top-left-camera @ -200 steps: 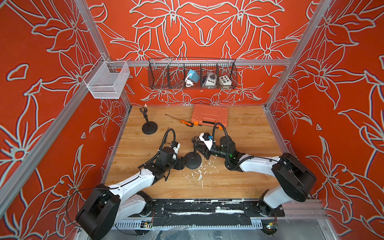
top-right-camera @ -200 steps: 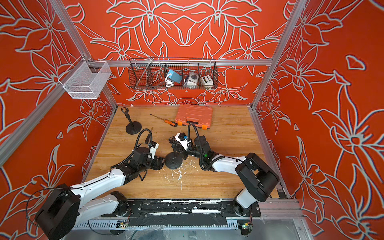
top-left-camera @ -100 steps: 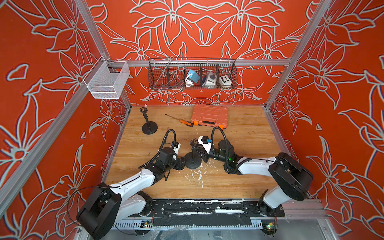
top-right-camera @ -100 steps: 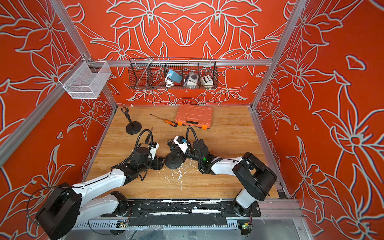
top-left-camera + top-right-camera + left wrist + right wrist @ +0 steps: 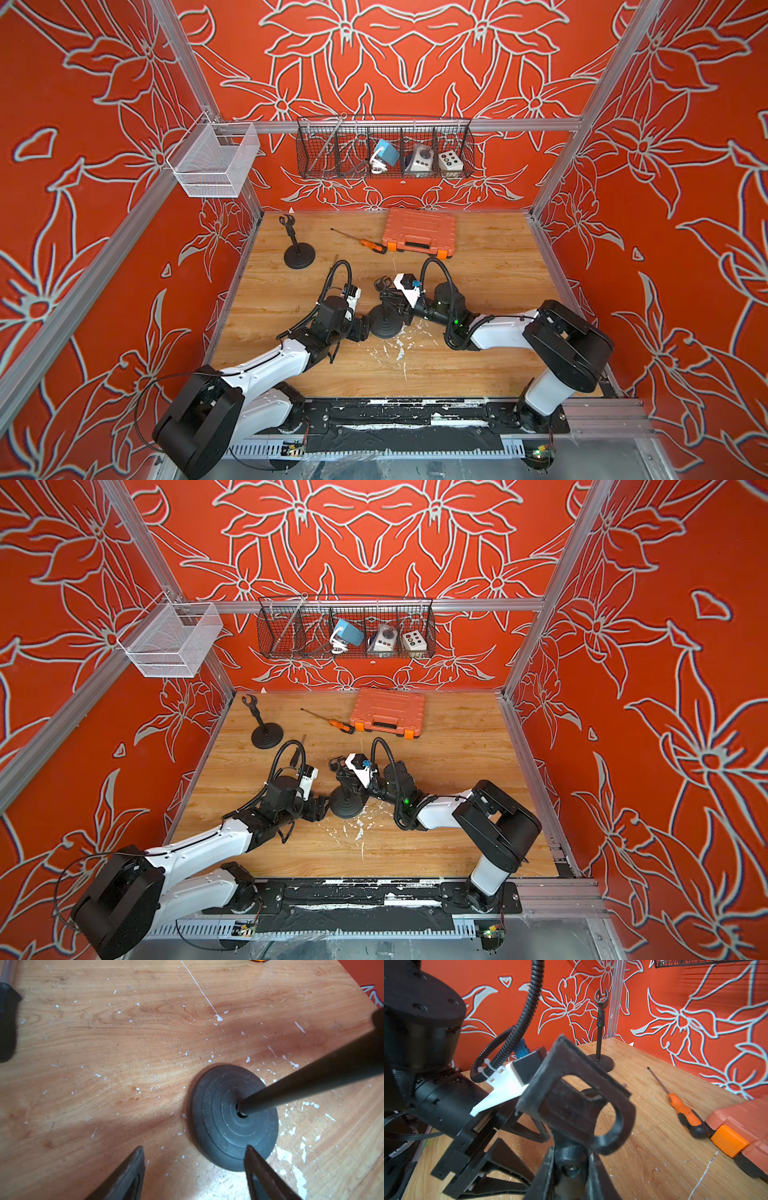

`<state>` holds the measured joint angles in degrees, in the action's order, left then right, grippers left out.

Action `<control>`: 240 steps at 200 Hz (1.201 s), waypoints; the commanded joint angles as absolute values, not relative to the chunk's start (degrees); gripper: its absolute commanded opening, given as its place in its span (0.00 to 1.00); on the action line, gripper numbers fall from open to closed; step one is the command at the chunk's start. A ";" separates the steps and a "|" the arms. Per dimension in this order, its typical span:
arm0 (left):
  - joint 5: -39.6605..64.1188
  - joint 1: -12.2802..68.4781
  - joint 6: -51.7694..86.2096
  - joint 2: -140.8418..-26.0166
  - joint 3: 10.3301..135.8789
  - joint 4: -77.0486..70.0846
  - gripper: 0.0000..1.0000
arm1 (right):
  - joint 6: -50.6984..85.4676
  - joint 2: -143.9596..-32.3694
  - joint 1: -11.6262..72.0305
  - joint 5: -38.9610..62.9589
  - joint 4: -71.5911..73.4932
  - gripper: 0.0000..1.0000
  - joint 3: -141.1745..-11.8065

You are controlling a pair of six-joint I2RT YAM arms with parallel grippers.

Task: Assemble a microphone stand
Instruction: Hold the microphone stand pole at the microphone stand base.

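Shifted leftward, right gripper (image 5: 570,1167) clamps the pole (image 5: 311,1076) to seat it in the base (image 5: 218,1132); left gripper (image 5: 194,1148) waits open alongside.

Bright, even light; blurred wrist-view foregrounds

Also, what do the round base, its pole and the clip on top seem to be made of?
Round base: matte black, dusty, with concentric ridges; cast metal or hard rubber, unclear.
Pole: smooth, satin black, probably metal tube.
Clip: dull black plastic by its look, moulded edges, scuffed with pale dust.
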<state>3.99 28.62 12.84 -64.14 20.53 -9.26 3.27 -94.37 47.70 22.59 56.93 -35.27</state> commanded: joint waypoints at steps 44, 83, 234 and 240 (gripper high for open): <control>4.81 28.92 11.87 -63.20 19.95 -10.41 0.74 | 1.29 -92.64 47.71 23.19 49.32 0.00 -35.76; 5.01 28.91 11.91 -62.57 19.34 -10.94 0.74 | 1.94 -92.59 47.98 23.73 48.89 0.00 -36.86; 4.77 28.89 11.88 -64.60 20.37 -10.63 0.75 | -0.10 -89.50 48.91 24.69 43.63 0.00 -41.45; 4.75 28.92 11.95 -64.68 20.43 -10.54 0.75 | 0.22 -89.69 48.87 24.82 43.72 0.00 -41.92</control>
